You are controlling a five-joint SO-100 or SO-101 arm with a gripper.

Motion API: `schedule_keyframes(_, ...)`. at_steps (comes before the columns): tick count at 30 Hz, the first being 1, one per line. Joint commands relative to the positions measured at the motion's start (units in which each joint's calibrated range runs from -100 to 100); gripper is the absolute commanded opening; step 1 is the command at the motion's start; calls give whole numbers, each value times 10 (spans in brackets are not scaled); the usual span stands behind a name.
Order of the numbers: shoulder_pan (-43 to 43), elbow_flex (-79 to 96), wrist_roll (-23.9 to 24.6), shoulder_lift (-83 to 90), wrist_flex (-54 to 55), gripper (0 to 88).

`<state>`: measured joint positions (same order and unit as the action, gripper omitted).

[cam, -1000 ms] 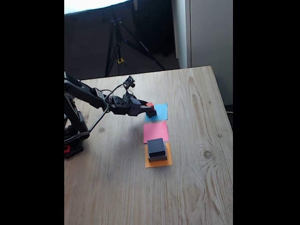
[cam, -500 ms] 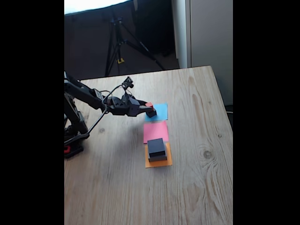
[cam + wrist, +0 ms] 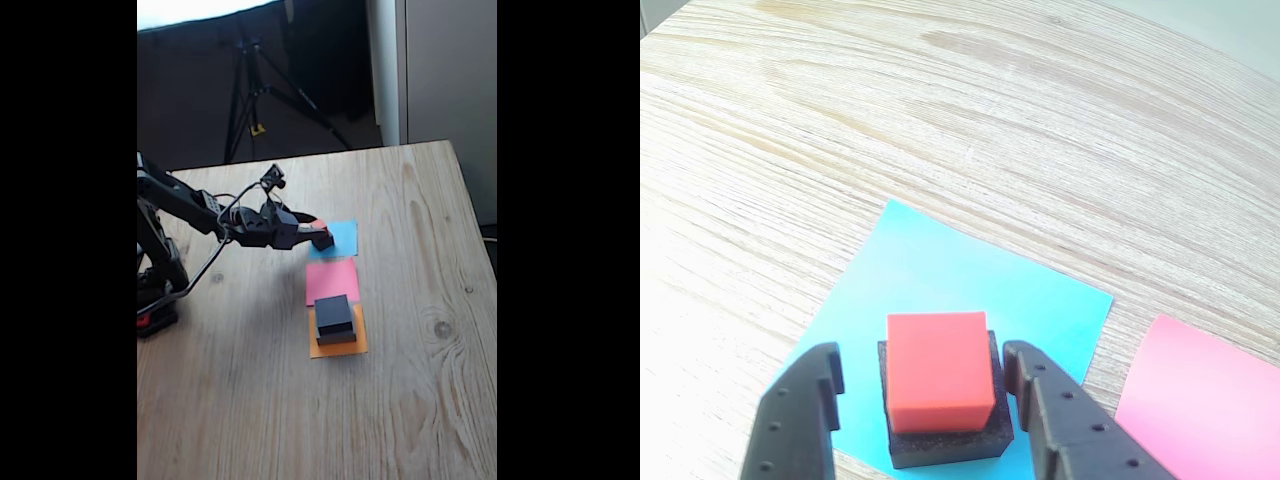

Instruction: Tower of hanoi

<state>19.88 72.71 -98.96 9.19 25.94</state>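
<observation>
Fixed view: claw [image 3: 322, 237] reaches out over the blue paper [image 3: 344, 236], red cube [image 3: 318, 224] just at its tip. Two-block dark stack [image 3: 335, 319] sits well off to its side on the orange paper [image 3: 338, 346].

Wrist view: claw [image 3: 919, 385] fairly wide, fingers [image 3: 800, 420] either side of the red cube [image 3: 938, 368], w/ gaps, holding nothing. Cube sits on a small dark block [image 3: 948, 435]. Looks light, stiff, prob smooth; pinch its flat sides, mid-height.
</observation>
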Motion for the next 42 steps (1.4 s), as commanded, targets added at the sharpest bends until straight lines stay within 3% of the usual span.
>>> schedule_keyframes(1,-4,-7,-10,27,5,205)
schedule_keyframes(5,0,-8,-4,60,-15,246)
schedule_keyframes(9,3,-10,36,99,-45,278)
schedule_keyframes(13,6,-20,68,145,-86,261)
schedule_keyframes(18,12,-93,158,247,-270,10)
schedule_keyframes(22,16,-193,232,321,-442,10)
schedule_keyframes(25,16,-286,255,353,-592,10)
schedule_keyframes(30,-10,-436,240,368,-828,10)
schedule_keyframes(33,-48,-531,199,369,-955,10)
schedule_keyframes(42,-186,-783,123,343,-1161,10)
